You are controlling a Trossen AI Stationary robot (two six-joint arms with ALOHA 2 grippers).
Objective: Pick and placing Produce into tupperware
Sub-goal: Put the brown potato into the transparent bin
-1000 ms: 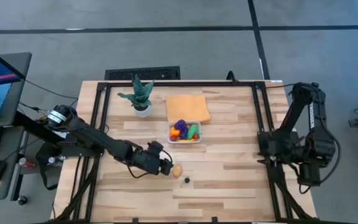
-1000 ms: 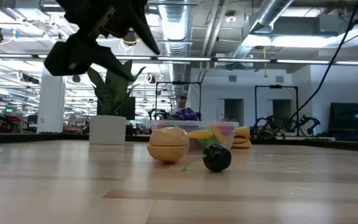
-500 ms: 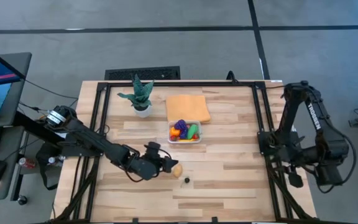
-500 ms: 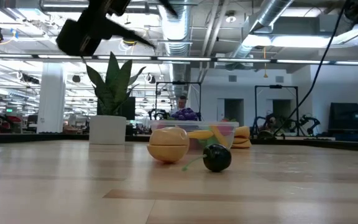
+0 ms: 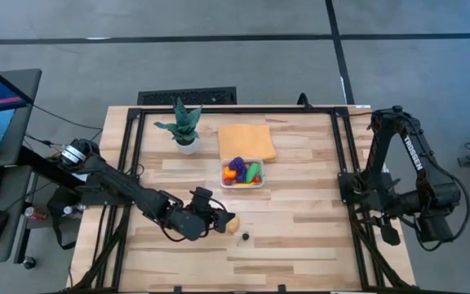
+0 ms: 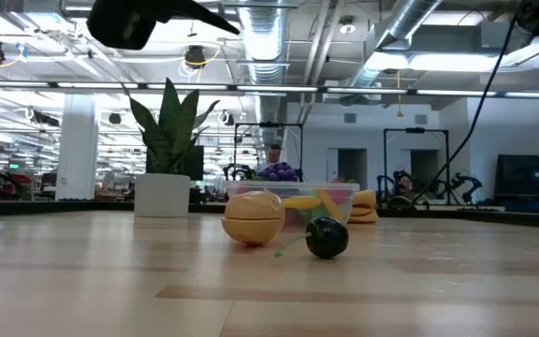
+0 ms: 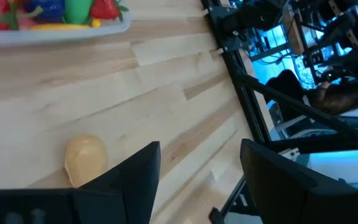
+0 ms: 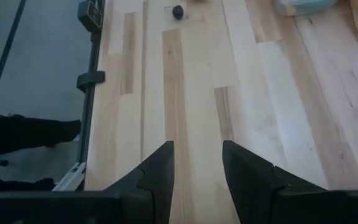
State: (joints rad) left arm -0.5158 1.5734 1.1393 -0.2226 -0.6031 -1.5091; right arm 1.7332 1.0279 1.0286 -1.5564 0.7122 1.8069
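Now we have the left claw (image 5: 224, 220) hovering above the counter (image 5: 300, 237), its fingers apart and holding nothing, just to the left of a pale yellow toy fruit (image 5: 232, 222) that lies loose on the wood. Beside that fruit, a little further from the container, sits a small dark berry (image 5: 246, 238), also loose. The clear container (image 5: 243, 172) stands behind both, well apart from them, already carrying purple, orange, green and red pieces; an orange cloth (image 5: 246, 141) lies just behind it and a potted plant (image 5: 183, 126) to its left. We judge the step in hand to be the approach on the yellow fruit: the next move calls for lowering the claw around it and closing. Far right of the container, the right claw (image 8: 196, 163) waits at the counter's edge, fingers apart and empty.
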